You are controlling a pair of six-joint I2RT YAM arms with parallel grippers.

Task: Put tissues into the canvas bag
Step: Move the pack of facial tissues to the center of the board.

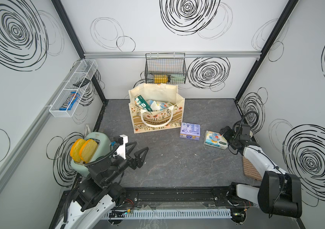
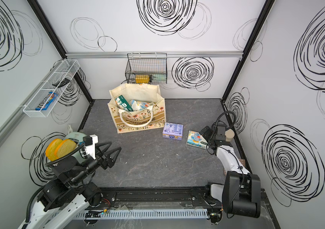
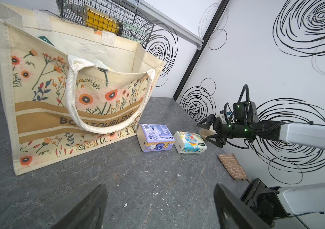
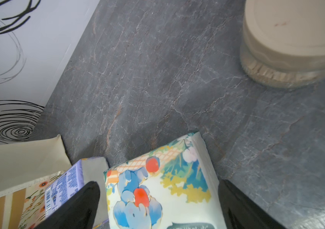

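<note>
The cream floral canvas bag stands upright toward the back of the dark grey stone-look counter. Its mouth gapes upward and its near cream loop handle is flopped down the front, which leaves the opening clear for drops from above. Several tissue packs already sit inside, a dark green pack among them. Two are not yet in: a purple soft-wrapped tissue pack just beside the bag's corner, and a white-and-blue elephant-print tissue pack near it, on the right arm's side. The elephant-print pack lies flat, print up. In both top views its long axis runs roughly side to side across the counter, slightly skewed, with one short end facing the purple pack. The right end effector is released, its fingers spread either side of this pack, likely lining up a grasp; whether they touch it cannot be told. The left end effector hangs spread and empty, well apart, probably parked out of the way
</note>
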